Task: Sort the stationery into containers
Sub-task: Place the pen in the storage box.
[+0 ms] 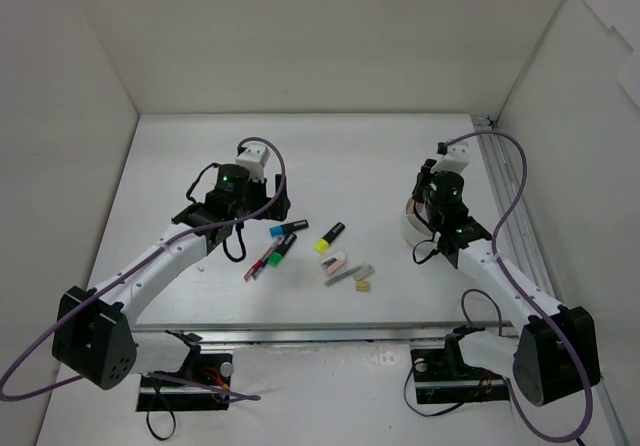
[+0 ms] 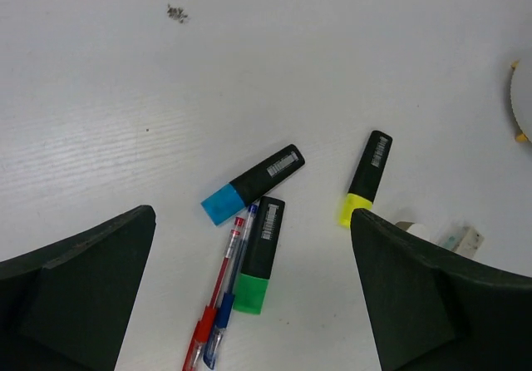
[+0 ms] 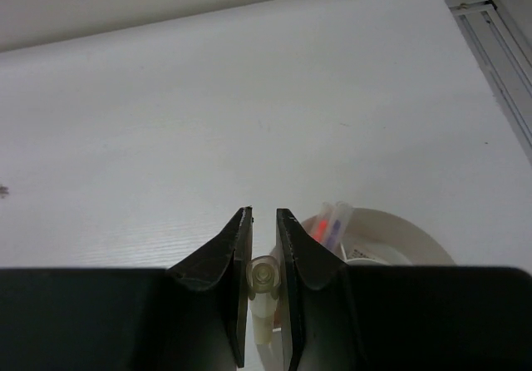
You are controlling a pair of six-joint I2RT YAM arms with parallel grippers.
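My left gripper [image 2: 253,218] hangs open above the loose stationery, touching none of it. Under it lie a blue-ended highlighter [image 2: 253,184], a green-ended highlighter [image 2: 260,254], a yellow-ended highlighter [image 2: 366,177] and a red and a blue pen [image 2: 220,300] side by side. Pink [image 1: 333,263], grey [image 1: 350,275] and tan [image 1: 362,286] erasers lie right of them. My right gripper [image 3: 264,217] is shut on a pale yellow stick [image 3: 264,284], held over the near-left rim of the white tub [image 3: 399,230]. Pens [image 3: 328,221] stand inside the tub.
White walls enclose the table on three sides. A metal rail [image 1: 500,181] runs along the right edge just beyond the tub [image 1: 412,224]. A small dark smudge [image 2: 176,12] marks the tabletop beyond the highlighters.
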